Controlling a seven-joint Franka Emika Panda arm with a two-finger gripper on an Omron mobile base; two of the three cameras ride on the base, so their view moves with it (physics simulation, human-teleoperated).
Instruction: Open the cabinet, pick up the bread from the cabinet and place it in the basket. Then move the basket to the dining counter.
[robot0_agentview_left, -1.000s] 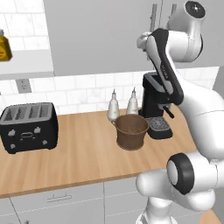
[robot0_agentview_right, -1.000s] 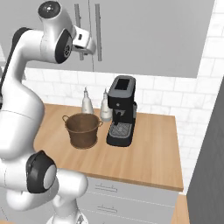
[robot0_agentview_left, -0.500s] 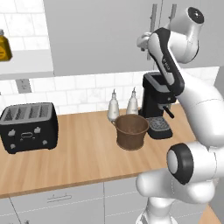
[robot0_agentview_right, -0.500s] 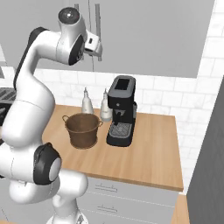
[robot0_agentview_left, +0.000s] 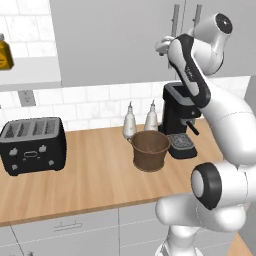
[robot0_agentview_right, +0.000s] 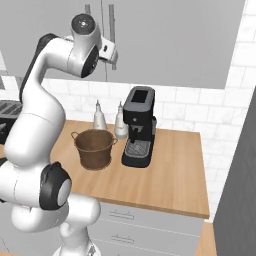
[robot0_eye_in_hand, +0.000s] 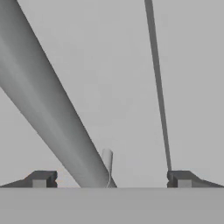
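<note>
The cabinet (robot0_agentview_left: 120, 45) is shut, its doors flush above the worktop (robot0_agentview_left: 100, 175). The basket (robot0_agentview_left: 150, 150) stands on the worktop just beside the coffee machine (robot0_agentview_left: 177, 120) — two bottles (robot0_agentview_left: 129, 121) behind it. The gripper (robot0_eye_in_hand: 111, 178) is up at a bar handle (robot0_eye_in_hand: 48, 113), jaws spread wide — the bar between the fingertips (robot0_eye_in_hand: 41, 178).

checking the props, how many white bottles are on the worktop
2, side by side against the tiled wall behind the basket: left bottle and right bottle next to the coffee machine.
</note>
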